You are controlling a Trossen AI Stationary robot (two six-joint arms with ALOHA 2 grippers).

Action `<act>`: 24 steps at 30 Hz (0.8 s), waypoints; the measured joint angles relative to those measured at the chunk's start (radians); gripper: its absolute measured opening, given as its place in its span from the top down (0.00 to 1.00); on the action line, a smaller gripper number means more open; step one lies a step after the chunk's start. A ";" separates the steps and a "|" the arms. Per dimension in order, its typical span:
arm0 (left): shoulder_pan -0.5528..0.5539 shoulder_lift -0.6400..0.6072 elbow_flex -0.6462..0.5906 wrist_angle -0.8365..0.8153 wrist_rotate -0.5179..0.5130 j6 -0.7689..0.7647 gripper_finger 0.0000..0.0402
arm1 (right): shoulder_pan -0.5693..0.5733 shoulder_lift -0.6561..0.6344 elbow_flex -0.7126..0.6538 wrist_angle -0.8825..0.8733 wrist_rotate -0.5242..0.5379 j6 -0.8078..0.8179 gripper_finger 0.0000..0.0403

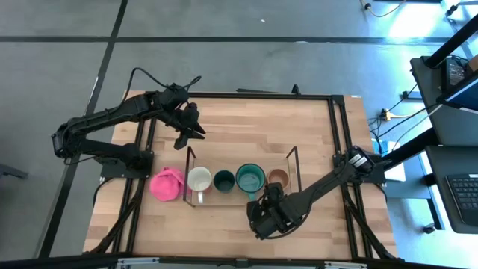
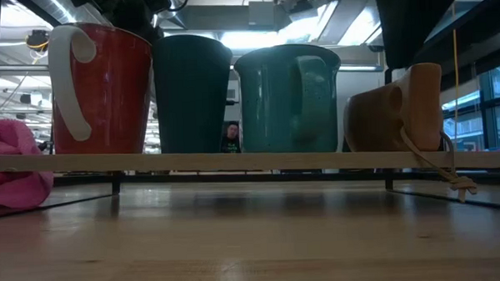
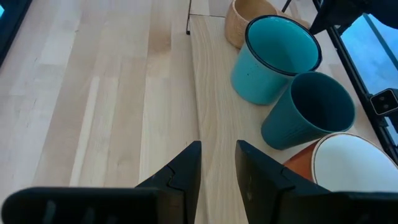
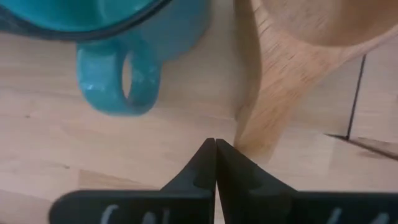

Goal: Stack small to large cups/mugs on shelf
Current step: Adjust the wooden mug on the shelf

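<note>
Four cups stand in a row on the shelf point(image 1: 190, 161), a light board point(image 2: 234, 160) between black wire end frames. From the table's left they are the white-rimmed red mug point(image 1: 199, 179), the dark green cup point(image 1: 224, 180), the teal mug point(image 1: 249, 178) and the tan wooden cup point(image 1: 278, 178). Each rests on its base. My left gripper point(image 1: 196, 131) hovers over the table beyond the shelf, open by a narrow gap point(image 3: 217, 168) and empty. My right gripper point(image 1: 272, 193) is shut point(image 4: 216, 144) on the near side of the shelf, beside the wooden cup's handle point(image 4: 273, 81) and near the teal mug's handle point(image 4: 121, 84).
A pink lumpy item point(image 1: 166, 184) lies on the table just left of the shelf. The wooden cup's cord point(image 2: 451, 171) hangs over the board's near edge. A black metal frame point(image 1: 336, 119) edges the table. Bare wood lies on the far side point(image 1: 254, 127) and the near side point(image 1: 194, 224).
</note>
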 joint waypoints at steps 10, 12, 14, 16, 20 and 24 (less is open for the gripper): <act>0.000 0.000 0.000 0.000 0.000 0.003 0.77 | -0.002 0.000 0.000 -0.027 -0.056 0.004 0.98; 0.000 0.000 0.000 0.000 -0.001 0.003 0.77 | -0.002 0.000 0.000 -0.032 -0.058 0.005 0.98; 0.000 0.000 0.000 0.000 -0.001 0.003 0.77 | -0.003 0.000 0.000 -0.040 -0.057 0.018 0.98; 0.000 0.000 0.000 0.000 -0.001 0.003 0.77 | -0.002 0.000 0.000 -0.053 -0.058 0.029 0.98; 0.000 0.000 0.000 0.000 -0.002 0.003 0.77 | -0.002 0.000 0.000 -0.064 -0.060 0.028 0.98; 0.000 0.000 0.000 0.000 -0.004 0.003 0.77 | -0.002 0.000 0.000 -0.060 -0.059 0.028 0.98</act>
